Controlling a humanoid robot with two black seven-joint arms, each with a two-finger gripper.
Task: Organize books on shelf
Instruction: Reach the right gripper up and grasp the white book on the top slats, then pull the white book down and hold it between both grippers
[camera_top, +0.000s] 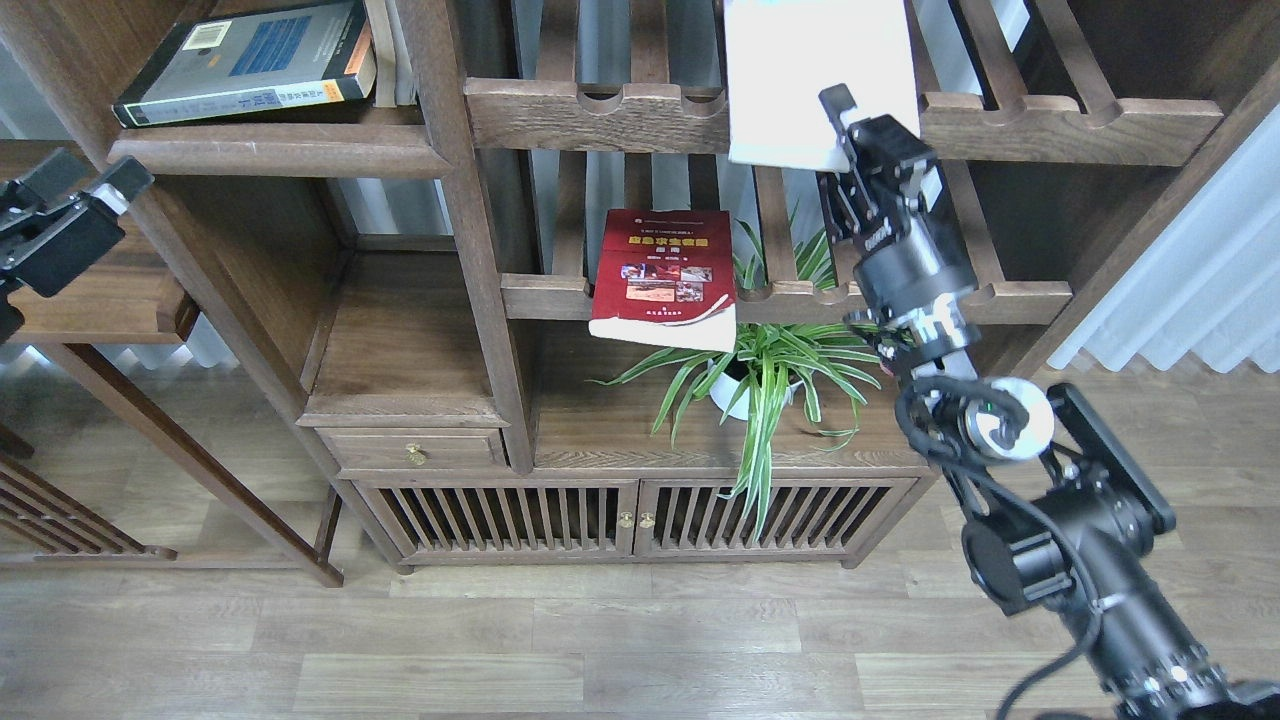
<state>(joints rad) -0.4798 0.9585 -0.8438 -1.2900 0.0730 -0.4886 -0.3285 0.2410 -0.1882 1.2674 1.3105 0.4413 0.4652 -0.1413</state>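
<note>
The white-lavender book (815, 80), pinched at its lower corner by the right gripper (840, 125) above the red book (665, 275), should be kept level while carried left to the shelf (280, 150); the left gripper (75, 215) appears parted, empty.

Shelf (285, 150) dark brown wood; thick book (250, 62) blue-grey back, barcode patch, yellow-green, grey and black spine; red book (665, 270) with yellow title, small photos, white page edges; white book (800, 75) plain, faint lavender tint; plant (770, 365) striped green leaves, white pot; floor (600, 640) grey-brown planks.
</note>
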